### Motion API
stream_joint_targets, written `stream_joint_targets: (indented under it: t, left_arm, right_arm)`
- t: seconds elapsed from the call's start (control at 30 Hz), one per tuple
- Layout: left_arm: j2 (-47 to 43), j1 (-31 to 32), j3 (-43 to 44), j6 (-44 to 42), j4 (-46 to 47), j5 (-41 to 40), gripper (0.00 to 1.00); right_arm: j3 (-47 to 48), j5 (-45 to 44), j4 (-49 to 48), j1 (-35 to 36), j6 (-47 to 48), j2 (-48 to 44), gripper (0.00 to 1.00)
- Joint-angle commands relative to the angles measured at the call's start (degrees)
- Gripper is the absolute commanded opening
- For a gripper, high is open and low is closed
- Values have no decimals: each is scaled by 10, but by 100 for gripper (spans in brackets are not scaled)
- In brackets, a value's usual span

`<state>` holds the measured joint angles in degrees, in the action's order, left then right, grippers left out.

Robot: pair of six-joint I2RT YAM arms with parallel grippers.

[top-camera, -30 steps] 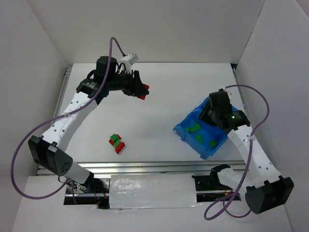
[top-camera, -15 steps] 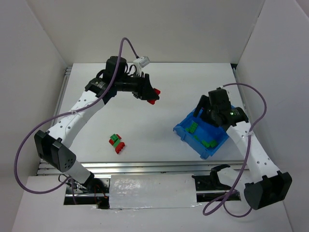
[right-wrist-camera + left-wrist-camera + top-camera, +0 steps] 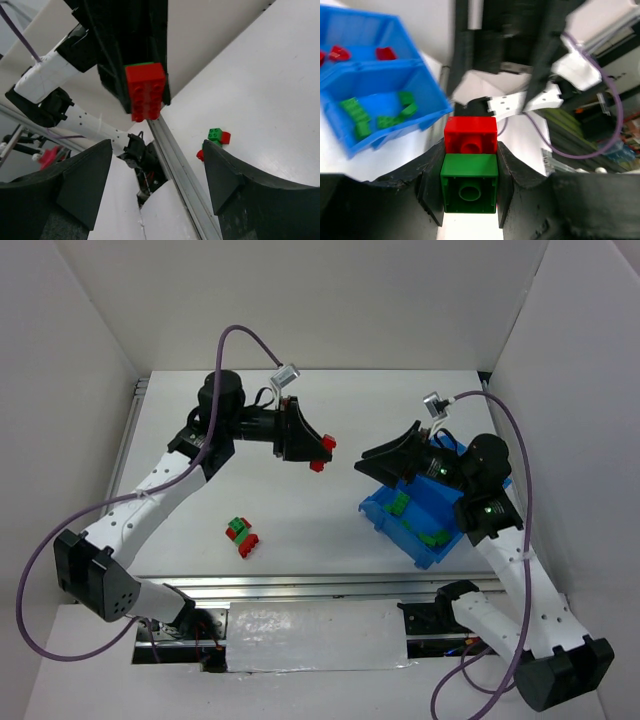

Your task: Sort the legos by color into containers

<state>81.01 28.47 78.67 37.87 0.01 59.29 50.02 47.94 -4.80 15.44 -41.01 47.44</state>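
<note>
Red-on-green joined legos are hanging gripped by the left claw over open bench; right claw is gaping empty.

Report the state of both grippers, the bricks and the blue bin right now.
Left gripper: shut on stacked red-and-green plastic bricks, held in the air.
Right gripper: open, empty, facing the stack.
Blue rectangular plastic bin: upright; green bricks in one compartment, red bricks in the other.
Loose red and green bricks: clustered on the white table, unsorted.
</note>
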Motion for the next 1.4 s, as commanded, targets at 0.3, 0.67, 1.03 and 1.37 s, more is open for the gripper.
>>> stream_joint_targets:
  t: [0.3, 0.67, 1.03, 1.37]
  left_arm:
    - [-39, 37, -30, 34, 91, 36, 0]
    - [-39, 49, -30, 22, 71, 32, 0]
    - [-53, 50, 5, -64, -27, -4, 99]
    - [-79, 40, 1, -100, -74, -19, 99]
  right_arm:
    - [52, 7, -164, 90, -67, 73, 71]
    - [47, 0, -194, 125, -71, 90, 30]
    - [46, 17, -180, 118, -42, 92, 0]
    - [55, 94, -126, 63, 6, 86, 0]
